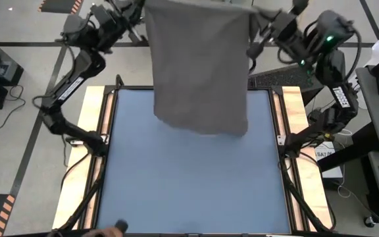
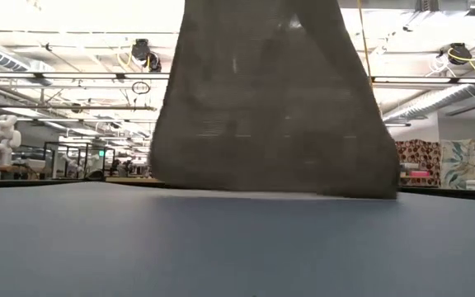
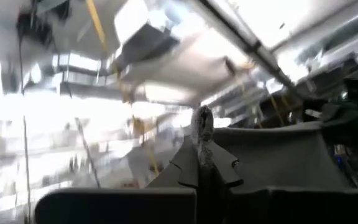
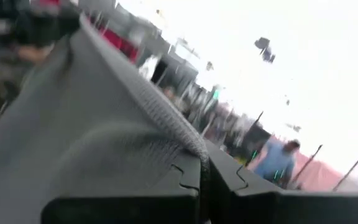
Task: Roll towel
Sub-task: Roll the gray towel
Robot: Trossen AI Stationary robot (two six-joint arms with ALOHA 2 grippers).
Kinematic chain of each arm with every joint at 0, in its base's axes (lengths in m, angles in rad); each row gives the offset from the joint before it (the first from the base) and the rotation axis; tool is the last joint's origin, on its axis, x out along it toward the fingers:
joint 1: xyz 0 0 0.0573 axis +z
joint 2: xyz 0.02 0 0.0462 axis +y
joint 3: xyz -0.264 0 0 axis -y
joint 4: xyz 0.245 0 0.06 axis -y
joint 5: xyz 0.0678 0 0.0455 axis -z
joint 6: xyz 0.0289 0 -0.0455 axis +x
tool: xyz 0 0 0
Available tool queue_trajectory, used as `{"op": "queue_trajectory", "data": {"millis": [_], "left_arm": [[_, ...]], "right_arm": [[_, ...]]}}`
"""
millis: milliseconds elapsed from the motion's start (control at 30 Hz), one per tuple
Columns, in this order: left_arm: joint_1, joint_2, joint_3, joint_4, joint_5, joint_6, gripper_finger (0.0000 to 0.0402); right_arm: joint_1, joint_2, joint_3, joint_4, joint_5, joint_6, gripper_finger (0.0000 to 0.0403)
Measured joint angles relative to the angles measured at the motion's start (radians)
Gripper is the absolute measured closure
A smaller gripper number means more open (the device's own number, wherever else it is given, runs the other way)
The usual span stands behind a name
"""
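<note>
Towel held up over the tabletop

The left pincer [image 1: 149,8] and right pincer [image 1: 254,13] each clamp a top corner of the towel [image 1: 201,66], which hangs above the far half of the blue tabletop [image 1: 193,178], its bottom edge close to the surface.

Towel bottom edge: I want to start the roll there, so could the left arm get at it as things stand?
Probably not yet. The left gripper is shut on the towel at a top corner, the right gripper on the other; the hanging edge is unobstructed over the table.
</note>
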Motion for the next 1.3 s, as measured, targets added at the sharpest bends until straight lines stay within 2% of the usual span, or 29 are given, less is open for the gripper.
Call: {"op": "queue_trajectory", "data": {"millis": [67, 167, 300, 433, 700, 833, 933, 1033, 1167, 1300], "left_arm": [[0.03, 0.046, 0.035, 0.098, 0.067, 0.001, 0.0398], [0.046, 0.101, 0.1, 0.189, 0.094, -0.044, 0.0398], [0.05, 0.112, 0.176, 0.109, 0.14, -0.179, 0.0398], [0.051, 0.053, 0.192, -0.095, 0.229, -0.263, 0.0398], [0.033, -0.101, 0.193, -0.713, 0.444, -0.314, 0.0398], [0.001, -0.164, 0.193, -0.956, 0.453, -0.257, 0.0398], [-0.015, -0.206, 0.193, -1.083, 0.453, -0.234, 0.0398], [-0.039, -0.237, 0.193, -1.208, 0.453, -0.235, 0.0398], [-0.076, -0.263, 0.193, -1.35, 0.453, -0.206, 0.0398], [-0.124, -0.29, 0.155, -1.419, 0.453, -0.205, 0.0398]], "right_arm": [[-0.047, 0.001, 0.0, 0.078, -0.086, -0.008, 0.0403], [-0.083, 0.002, 0.0, 0.139, -0.167, 0.018, 0.0403], [-0.072, -0.011, 0.0, 0.057, -0.177, 0.082, 0.0403], [-0.024, -0.037, 0.0, -0.13, -0.173, 0.22, 0.0403], [0.133, -0.066, 0.001, -0.481, -0.173, 0.495, 0.0403], [0.221, -0.067, 0.002, -0.554, -0.213, 0.607, 0.0403], [0.286, -0.061, 0.002, -0.585, -0.279, 0.69, 0.0403], [0.358, -0.049, 0.002, -0.61, -0.295, 0.744, 0.0403], [0.439, -0.023, 0.002, -0.633, -0.296, 0.793, 0.0403], [0.512, 0.005, 0.002, -0.659, -0.294, 0.829, 0.0403]]}}
